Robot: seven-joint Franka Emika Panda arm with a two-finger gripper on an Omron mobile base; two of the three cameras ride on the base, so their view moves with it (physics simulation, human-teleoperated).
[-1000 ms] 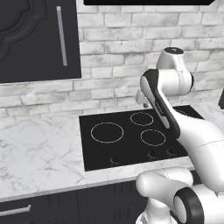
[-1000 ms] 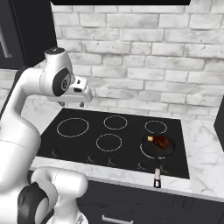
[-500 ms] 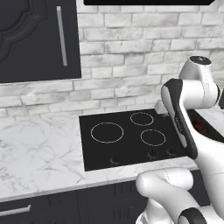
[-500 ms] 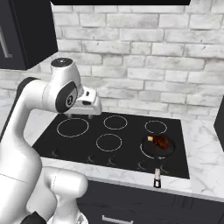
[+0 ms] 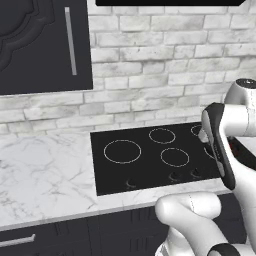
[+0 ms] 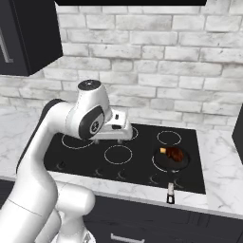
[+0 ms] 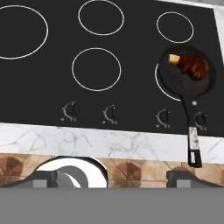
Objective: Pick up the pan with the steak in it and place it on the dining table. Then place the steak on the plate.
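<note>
Black pan [image 6: 172, 159] with the steak [image 6: 174, 153] sits on the cooktop's [image 6: 123, 152] front-right burner, handle pointing toward the surface's front edge; the end effector [image 6: 116, 137], spread wide and empty, hovers well to its left.

A white Franka Panda arm with dark joints rose from its base and bent forward at the elbow. In the right base view its rounded white wrist housing sat high, and the hand reached out level from it, ending in the gripper [image 6: 124, 138], whose fingers were hard to make out there. In the hand view the two dark fingertips [image 7: 43, 178] stood far apart at the lower corners, jaws wide and holding nothing between them.
</note>
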